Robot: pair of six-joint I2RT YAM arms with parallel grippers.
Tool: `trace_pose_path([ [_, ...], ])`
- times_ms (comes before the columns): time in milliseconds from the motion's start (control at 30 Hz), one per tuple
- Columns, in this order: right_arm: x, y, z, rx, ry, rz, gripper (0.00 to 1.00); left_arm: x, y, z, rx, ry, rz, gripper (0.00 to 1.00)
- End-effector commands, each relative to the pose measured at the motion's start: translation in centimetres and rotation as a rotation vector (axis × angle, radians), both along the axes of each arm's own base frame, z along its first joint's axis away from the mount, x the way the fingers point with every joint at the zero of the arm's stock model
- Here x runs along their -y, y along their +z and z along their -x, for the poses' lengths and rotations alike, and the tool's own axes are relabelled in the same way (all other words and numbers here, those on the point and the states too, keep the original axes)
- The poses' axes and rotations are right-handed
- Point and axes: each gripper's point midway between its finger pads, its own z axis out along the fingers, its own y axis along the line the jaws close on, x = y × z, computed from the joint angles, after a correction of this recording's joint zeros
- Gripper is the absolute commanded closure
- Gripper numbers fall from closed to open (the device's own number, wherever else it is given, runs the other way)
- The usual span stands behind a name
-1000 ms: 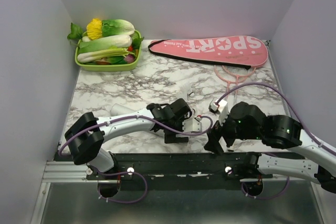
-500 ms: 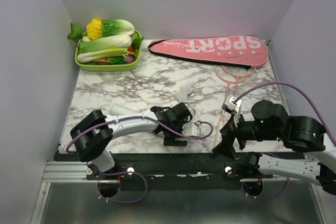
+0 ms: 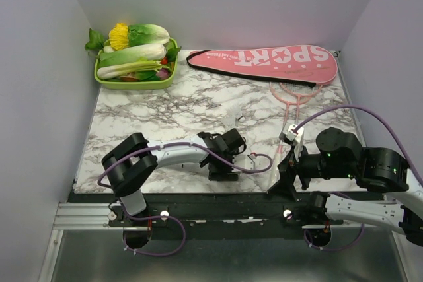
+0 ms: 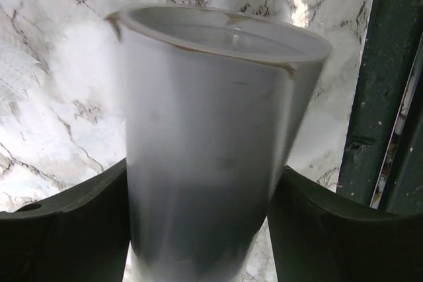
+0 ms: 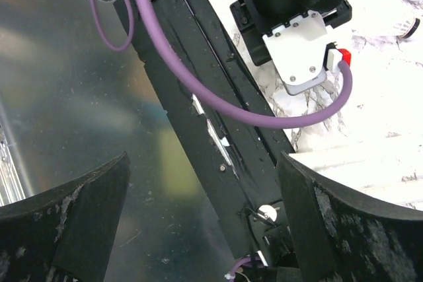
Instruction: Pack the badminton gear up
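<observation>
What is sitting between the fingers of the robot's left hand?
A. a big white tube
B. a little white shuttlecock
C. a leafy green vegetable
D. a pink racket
A: in the left wrist view the white tube sits right in the middle of the left gripper, with a dark jaw on each side of it.

Tube cut off at btm edge, slightly blurred.
</observation>
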Motion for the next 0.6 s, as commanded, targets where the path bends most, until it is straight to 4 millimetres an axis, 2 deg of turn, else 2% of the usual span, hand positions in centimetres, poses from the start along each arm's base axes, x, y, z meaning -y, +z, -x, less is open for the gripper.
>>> trace_pose_path([
  [0, 0.5, -0.6, 0.5, -0.004, 0.018, 0.018, 0.0, 0.5, -0.3, 0.7, -0.073, 0.006, -0.02, 0.35],
  [33, 0.6, -0.6, 0.5, -0.005, 0.017, 0.016, 0.0, 0.5, -0.4, 0.8, -0.083, 0.008, -0.024, 0.42],
  [200, 0.8, -0.1, 0.0, 0.002, -0.026, 0.008, 0.0, 0.9, 0.3, 0.2, -0.065, 0.044, -0.024, 0.61],
  [233, 0.9, 0.1, -0.2, 0.005, -0.041, 0.004, 0.0, 1.0, 0.6, -0.1, -0.053, 0.051, -0.018, 0.74],
  [300, 1.1, 0.9, -0.9, 0.024, -0.1, -0.02, 0.0, 1.3, 1.7, -0.6, -0.032, 0.083, 0.006, 0.84],
  [367, 1.1, 2.2, -1.3, 0.04, -0.126, -0.059, 0.0, 1.7, 3.2, -0.9, -0.009, 0.101, 0.054, 0.9],
  [467, 0.9, 3.8, -1.6, 0.046, -0.153, -0.099, 0.01, 2.4, 5.7, -1.7, 0.049, 0.133, 0.15, 0.93],
  [500, 1.1, 5.3, -1.8, 0.064, -0.168, -0.129, 0.01, 2.4, 6.2, -1.6, 0.056, 0.134, 0.167, 0.94],
  [567, 1.1, 7.0, -2.6, 0.093, -0.199, -0.141, 0.02, 2.3, 7.6, -1.7, 0.08, 0.148, 0.209, 0.99],
])
